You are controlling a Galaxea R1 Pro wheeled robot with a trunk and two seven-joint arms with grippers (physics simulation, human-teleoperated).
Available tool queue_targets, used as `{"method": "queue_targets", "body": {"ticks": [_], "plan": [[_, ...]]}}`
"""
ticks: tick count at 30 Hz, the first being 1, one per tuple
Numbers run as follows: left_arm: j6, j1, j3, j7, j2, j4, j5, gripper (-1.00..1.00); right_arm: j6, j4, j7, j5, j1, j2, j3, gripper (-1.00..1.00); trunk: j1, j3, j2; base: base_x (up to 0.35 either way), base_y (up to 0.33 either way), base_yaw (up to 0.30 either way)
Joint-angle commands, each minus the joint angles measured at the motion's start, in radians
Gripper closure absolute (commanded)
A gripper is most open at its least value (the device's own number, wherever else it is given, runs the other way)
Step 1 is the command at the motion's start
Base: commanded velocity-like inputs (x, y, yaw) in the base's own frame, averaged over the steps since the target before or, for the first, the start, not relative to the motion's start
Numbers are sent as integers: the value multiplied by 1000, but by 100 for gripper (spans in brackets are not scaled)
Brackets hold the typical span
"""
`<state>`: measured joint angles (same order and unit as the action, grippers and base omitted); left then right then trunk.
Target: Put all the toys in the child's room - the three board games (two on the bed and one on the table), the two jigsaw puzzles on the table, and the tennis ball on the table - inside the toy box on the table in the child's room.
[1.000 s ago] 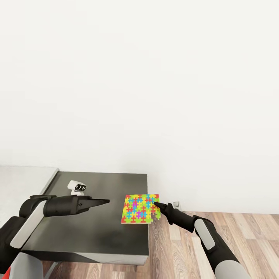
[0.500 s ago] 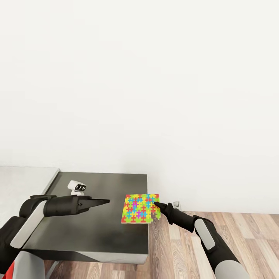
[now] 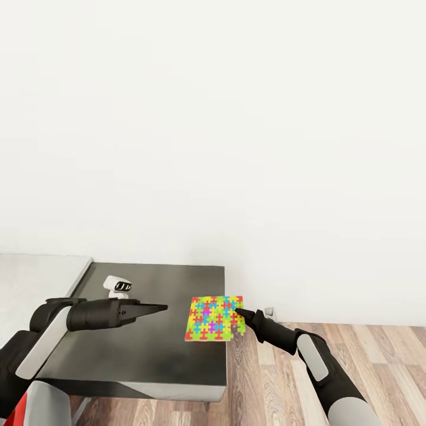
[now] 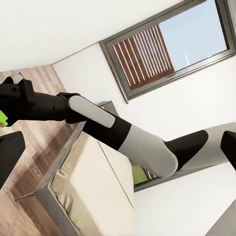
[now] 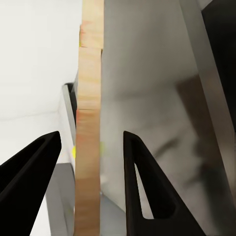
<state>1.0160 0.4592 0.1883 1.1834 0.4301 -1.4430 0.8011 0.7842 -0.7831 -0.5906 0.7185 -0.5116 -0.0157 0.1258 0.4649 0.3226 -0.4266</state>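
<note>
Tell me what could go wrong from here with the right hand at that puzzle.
The jigsaw puzzle overhangs the right edge of the dark table, so a nudge could tip it to the floor. In the right wrist view the right hand straddles its thin edge with the fingers apart; closing off-centre could let it slip. The left hand hovers nearby and could be bumped on the lift.

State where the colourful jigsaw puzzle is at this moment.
In the head view, the jigsaw puzzle lies at the right edge of the dark table, overhanging it slightly, with the right gripper at its right side.
</note>
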Motion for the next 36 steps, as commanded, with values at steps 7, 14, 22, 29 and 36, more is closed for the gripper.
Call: {"method": "queue_targets", "body": {"ticks": [7, 14, 22, 29, 36], "plan": [[6, 1, 2, 1, 1, 0, 3, -100, 6, 0, -3, -2, -1, -1, 5, 100, -15, -11, 27, 0, 0, 0], [6, 1, 2, 0, 0, 0, 3, -100, 6, 0, -3, -2, -1, -1, 5, 100, -15, -11, 27, 0, 0, 0], [6, 1, 2, -1, 0, 0, 3, -100, 6, -1, -3, -2, -1, -1, 5, 100, -15, -11, 27, 0, 0, 0], [6, 1, 2, -1, -1, 1, 2, -100, 4, 0, -3, -2, -1, -1, 4, 100, -15, -16, 27, 0, 0, 0], [5, 1, 2, -1, -1, 1, 1, -100, -22, 0, -2, -2, -1, -1, 3, 100, -15, -26, 27, 0, 0, 0]]}}
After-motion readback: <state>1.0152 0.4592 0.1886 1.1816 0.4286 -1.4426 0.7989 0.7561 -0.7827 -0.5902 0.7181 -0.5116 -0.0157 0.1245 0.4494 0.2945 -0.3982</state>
